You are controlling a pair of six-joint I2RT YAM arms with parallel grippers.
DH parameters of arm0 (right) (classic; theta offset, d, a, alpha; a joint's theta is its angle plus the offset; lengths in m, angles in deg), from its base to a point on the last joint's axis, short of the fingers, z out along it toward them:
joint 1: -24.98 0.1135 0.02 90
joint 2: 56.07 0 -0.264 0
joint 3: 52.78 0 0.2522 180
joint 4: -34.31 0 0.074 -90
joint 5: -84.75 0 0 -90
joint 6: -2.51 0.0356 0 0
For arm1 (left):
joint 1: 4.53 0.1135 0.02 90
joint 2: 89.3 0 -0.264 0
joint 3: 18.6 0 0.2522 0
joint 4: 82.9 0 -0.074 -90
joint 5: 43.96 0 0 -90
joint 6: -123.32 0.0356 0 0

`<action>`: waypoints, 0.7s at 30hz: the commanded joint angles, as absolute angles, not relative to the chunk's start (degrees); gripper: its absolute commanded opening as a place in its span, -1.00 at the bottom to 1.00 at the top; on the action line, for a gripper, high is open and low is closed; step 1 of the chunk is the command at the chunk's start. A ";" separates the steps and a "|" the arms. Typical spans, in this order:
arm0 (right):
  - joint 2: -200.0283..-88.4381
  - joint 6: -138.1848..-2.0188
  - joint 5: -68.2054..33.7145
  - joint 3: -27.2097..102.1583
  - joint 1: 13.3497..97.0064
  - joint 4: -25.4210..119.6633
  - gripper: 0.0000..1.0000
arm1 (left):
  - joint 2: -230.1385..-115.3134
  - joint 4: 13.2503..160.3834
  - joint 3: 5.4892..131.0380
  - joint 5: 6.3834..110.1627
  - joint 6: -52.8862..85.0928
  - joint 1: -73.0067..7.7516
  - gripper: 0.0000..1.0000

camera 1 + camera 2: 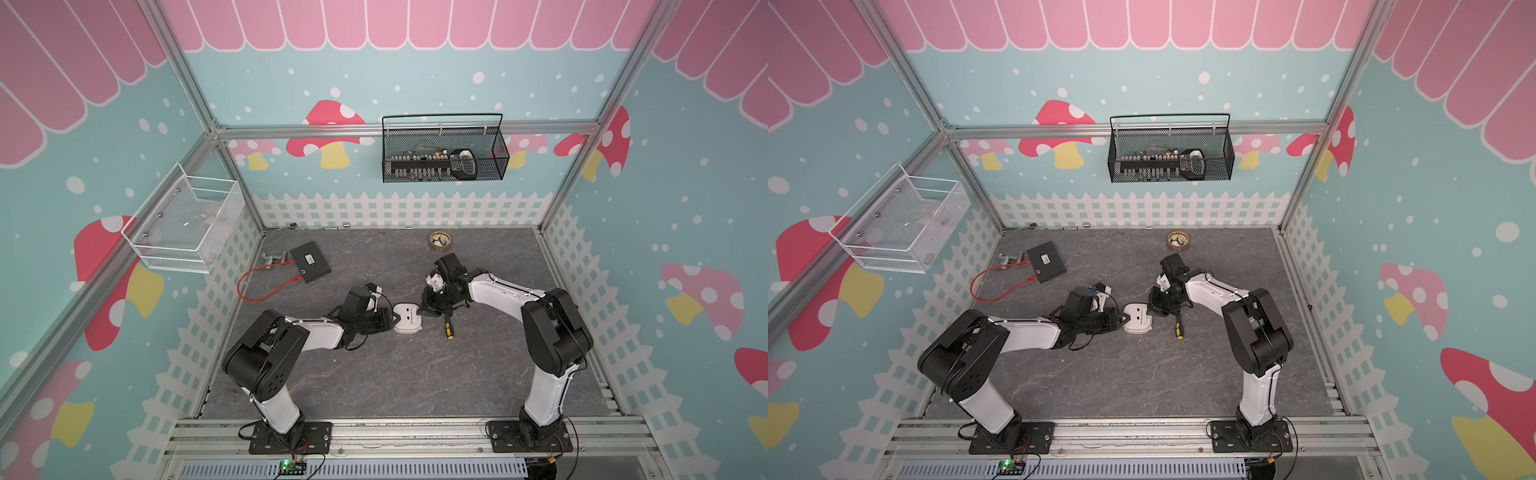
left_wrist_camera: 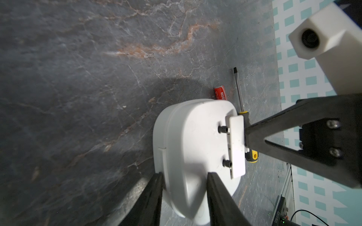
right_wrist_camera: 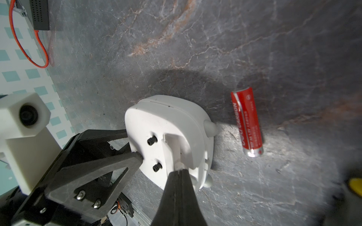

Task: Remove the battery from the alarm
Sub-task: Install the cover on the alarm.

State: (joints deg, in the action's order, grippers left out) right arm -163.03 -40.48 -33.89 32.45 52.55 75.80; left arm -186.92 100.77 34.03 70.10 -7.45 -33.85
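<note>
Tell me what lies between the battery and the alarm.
Nothing. In the right wrist view, only a bare, shadowed strip of tabletop separates the battery from the alarm; they lie apart.

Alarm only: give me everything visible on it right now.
The alarm is a white rounded-square plastic shell lying on the grey table with its plain back up. The back carries two black knobs, a raised white flap next to them and two rounded bumps on one edge. The left gripper clamps one edge; the shut right gripper touches the flap. The battery lies apart, beside it.
</note>
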 commanded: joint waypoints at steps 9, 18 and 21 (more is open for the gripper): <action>-162.92 -41.08 -32.22 33.96 53.43 78.26 -1.00 | -188.71 99.86 32.73 70.17 -7.61 -34.06 -0.20; -162.59 -40.60 -31.53 34.11 53.51 77.56 -1.00 | -188.53 100.03 32.66 70.21 -7.63 -34.02 -0.20; -162.37 -40.36 -31.44 33.86 53.53 77.18 -1.00 | -188.53 100.01 32.69 70.20 -7.58 -34.04 -0.20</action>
State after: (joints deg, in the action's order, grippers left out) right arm -163.03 -40.46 -32.23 32.86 53.18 76.82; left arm -187.25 101.40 34.01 70.27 -7.45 -33.85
